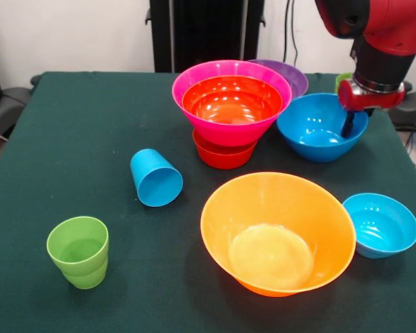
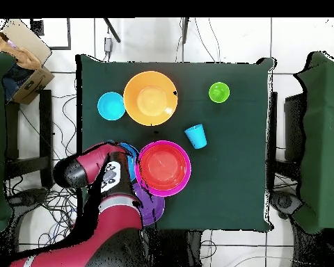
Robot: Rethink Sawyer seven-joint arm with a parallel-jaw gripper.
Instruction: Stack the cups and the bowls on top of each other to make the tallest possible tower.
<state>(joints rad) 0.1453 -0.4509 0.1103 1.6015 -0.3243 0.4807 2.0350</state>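
Observation:
A pile stands at the back centre: a large pink bowl [image 1: 229,128] [image 2: 163,189] holds a red-orange bowl [image 1: 230,100] and rests on a small red-orange bowl [image 1: 222,156]. A purple bowl [image 1: 291,75] [image 2: 153,208] sits behind it. My gripper [image 1: 348,125] [image 2: 118,167] reaches down at the right rim of the blue bowl [image 1: 312,128] [image 2: 130,161]; its grip is hidden. The large orange bowl [image 1: 277,232] [image 2: 150,97] and small blue bowl [image 1: 381,223] [image 2: 111,106] sit in front. A sky blue cup [image 1: 156,178] [image 2: 195,135] lies on its side. Green cups [image 1: 78,251] [image 2: 219,92] stand nested at the front left.
The dark green table [image 1: 90,125] ends just right of the blue bowl and the small blue bowl. A bit of something green [image 1: 342,78] shows behind my arm. A cardboard box [image 2: 20,52] sits off the table.

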